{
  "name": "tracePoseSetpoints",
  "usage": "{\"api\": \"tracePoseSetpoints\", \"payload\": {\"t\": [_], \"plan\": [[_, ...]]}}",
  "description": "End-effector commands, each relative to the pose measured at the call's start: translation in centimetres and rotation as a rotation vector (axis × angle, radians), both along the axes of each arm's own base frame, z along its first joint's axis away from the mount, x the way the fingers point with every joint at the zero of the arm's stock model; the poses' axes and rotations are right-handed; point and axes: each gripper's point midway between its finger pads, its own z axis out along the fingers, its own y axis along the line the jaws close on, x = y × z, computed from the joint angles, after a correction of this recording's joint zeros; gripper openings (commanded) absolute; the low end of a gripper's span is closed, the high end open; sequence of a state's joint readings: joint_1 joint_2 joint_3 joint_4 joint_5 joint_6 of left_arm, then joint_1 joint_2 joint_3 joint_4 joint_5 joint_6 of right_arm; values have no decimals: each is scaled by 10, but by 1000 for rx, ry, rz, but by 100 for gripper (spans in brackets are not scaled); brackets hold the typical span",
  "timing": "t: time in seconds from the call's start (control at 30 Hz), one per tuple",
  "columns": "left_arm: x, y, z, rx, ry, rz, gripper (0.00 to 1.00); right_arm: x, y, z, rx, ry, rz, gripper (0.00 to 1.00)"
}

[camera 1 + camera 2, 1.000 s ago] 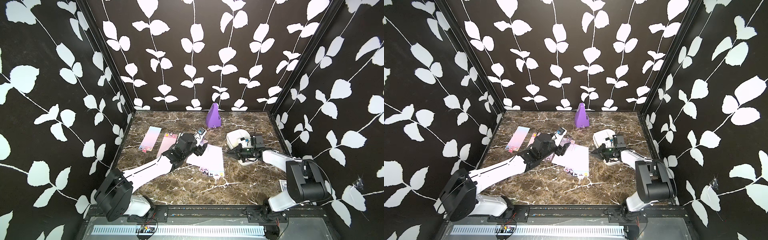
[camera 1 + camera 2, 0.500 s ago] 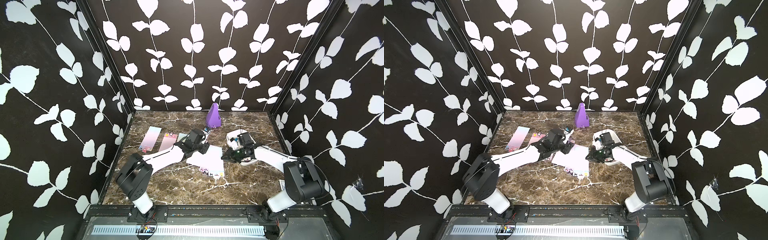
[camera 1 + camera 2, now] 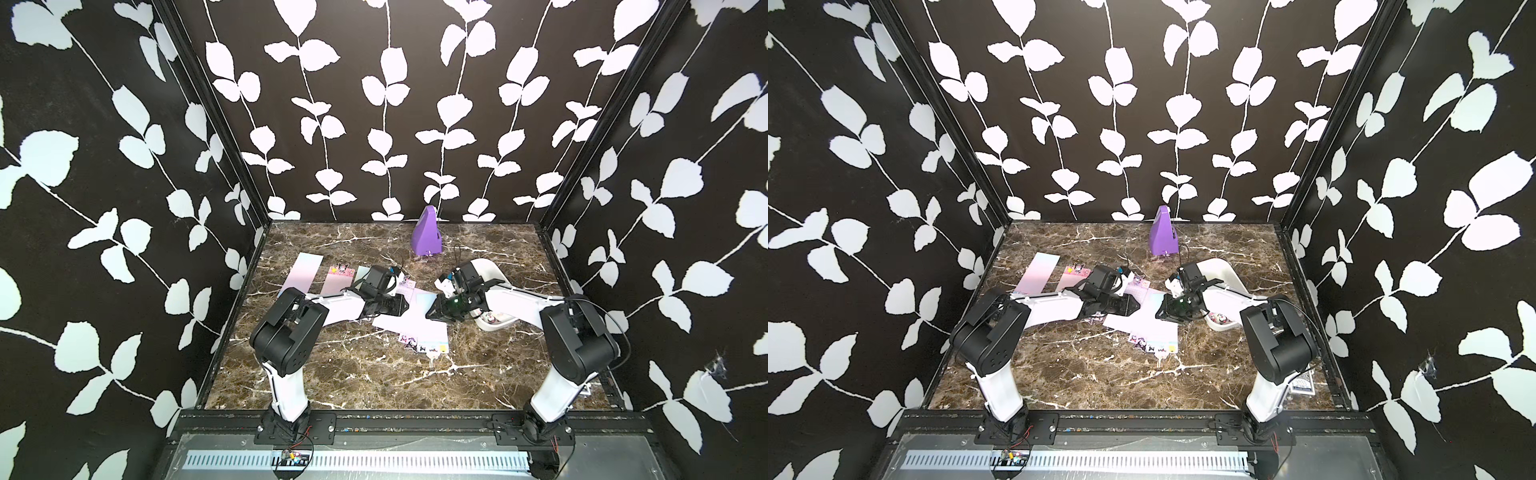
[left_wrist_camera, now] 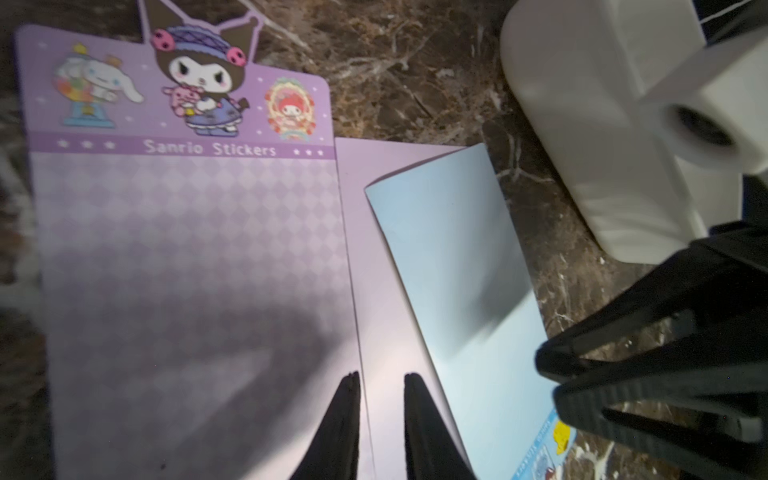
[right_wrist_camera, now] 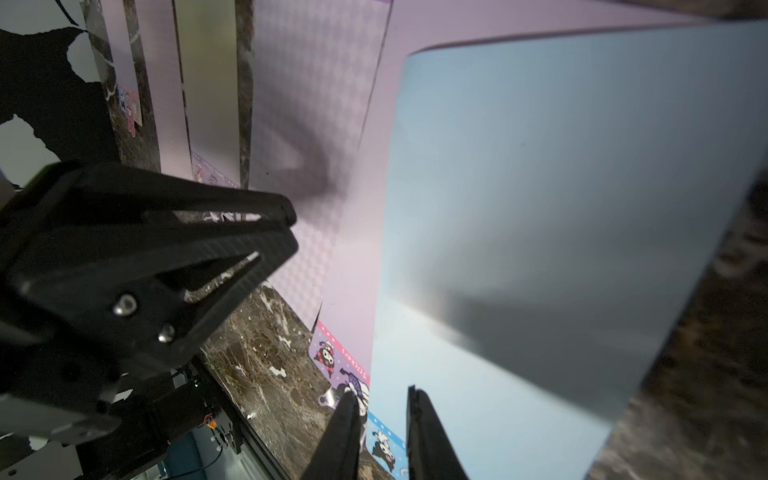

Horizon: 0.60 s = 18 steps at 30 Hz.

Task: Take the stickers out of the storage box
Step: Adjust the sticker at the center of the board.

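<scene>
The white storage box (image 3: 494,269) stands right of centre, with the end of one sticker sheet (image 3: 490,318) showing inside its near end. Several stickers lie on the marble: a pastel gradient sheet (image 3: 305,272), a pink one (image 3: 338,280) and an overlapping lilac pile (image 3: 415,330). A pale blue sheet (image 5: 540,187) rests slanted on that pile, its far end raised. My left gripper (image 4: 382,378) hovers over the lilac sheets (image 4: 187,249), open by a narrow gap, holding nothing. My right gripper (image 5: 380,395) faces it just above the blue sheet's printed end, narrowly open and empty.
A purple pyramid (image 3: 426,232) stands at the back centre. A blue-patterned card pack (image 3: 1302,384) lies by the right arm's base. The two grippers' tips (image 3: 405,305) (image 3: 430,313) are close together over the pile. Black leaf-patterned walls enclose three sides.
My right gripper left the box and moved left to the pile, opening slightly; the pale blue sheet now lies there. My left gripper narrowed and came down toward the sheets.
</scene>
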State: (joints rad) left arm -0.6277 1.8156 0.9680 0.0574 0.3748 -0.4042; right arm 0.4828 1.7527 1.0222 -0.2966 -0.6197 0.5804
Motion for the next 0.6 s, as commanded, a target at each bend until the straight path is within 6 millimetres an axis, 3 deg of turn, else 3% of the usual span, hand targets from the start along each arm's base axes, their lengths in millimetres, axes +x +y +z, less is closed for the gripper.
{"api": "tracePoseSetpoints", "payload": {"t": [0.0, 0.27, 0.57], "plan": [[-8, -6, 6, -29, 26, -30, 23, 13, 20, 11, 11, -62, 38, 23], [-12, -6, 9, -46, 36, -29, 23, 25, 35, 2, 9, -42, 33, 23], [-30, -16, -9, -119, 128, -44, 16, 28, 35, -8, -18, -30, 26, 23]]}}
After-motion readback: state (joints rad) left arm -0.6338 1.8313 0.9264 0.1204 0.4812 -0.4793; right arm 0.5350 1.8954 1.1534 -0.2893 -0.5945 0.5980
